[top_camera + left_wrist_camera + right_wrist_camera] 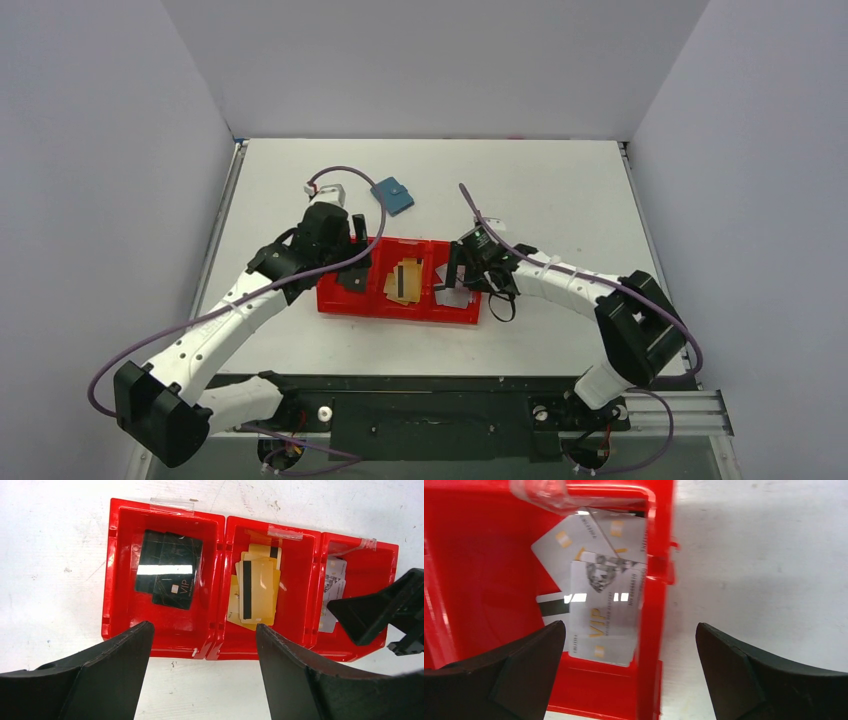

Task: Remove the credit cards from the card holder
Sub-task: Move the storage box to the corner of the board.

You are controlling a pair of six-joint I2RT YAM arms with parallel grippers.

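The red tray lies mid-table, its long side running left to right, with bare surface on every side. The card holder rests flat beyond the tray's far wall, apart from it and turned corner-on like a diamond, with open room behind it and to its right. Dark cards overlap in the left compartment and gold cards in the middle one. Their long axes run roughly from the near wall to the far wall, and the dark ones sit slightly askew. Silver cards fill the right compartment. The left tool is spread wide and released over the tray's near edge. The right tool, also released, straddles the tray's right end wall.
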